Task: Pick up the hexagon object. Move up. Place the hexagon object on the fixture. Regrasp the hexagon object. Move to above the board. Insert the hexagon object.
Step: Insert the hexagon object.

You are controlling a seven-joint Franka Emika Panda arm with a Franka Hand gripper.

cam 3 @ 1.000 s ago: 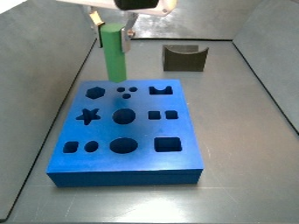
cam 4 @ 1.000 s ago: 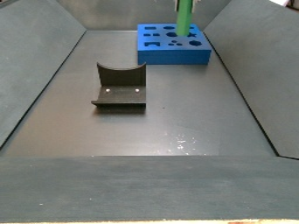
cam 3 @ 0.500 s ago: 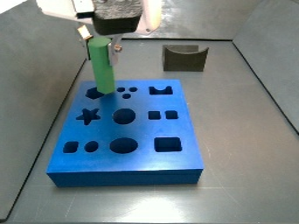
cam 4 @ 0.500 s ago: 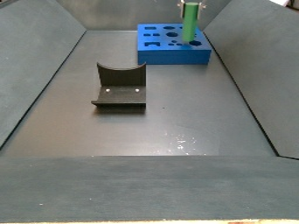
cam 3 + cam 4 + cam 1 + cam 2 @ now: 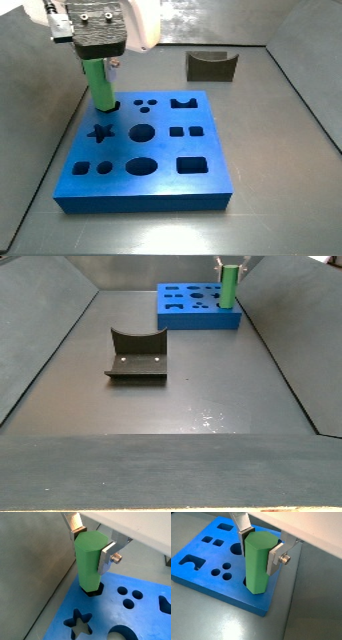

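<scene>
Green hexagon object (image 5: 90,562) now held just above board (image 5: 160,170) corner hole, end effector (image 5: 92,543) clamped on it.

Grey tray floor (image 5: 201,396), sloped side walls (image 5: 40,336).

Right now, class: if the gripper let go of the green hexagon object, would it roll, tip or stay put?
The hexagon object stands upright between the gripper's fingers, its lower end just above the board's hexagonal hole, so it would probably drop and tip. Its flat sides should resist rolling. It looks rigid, keeping straight edges under the grip.
</scene>
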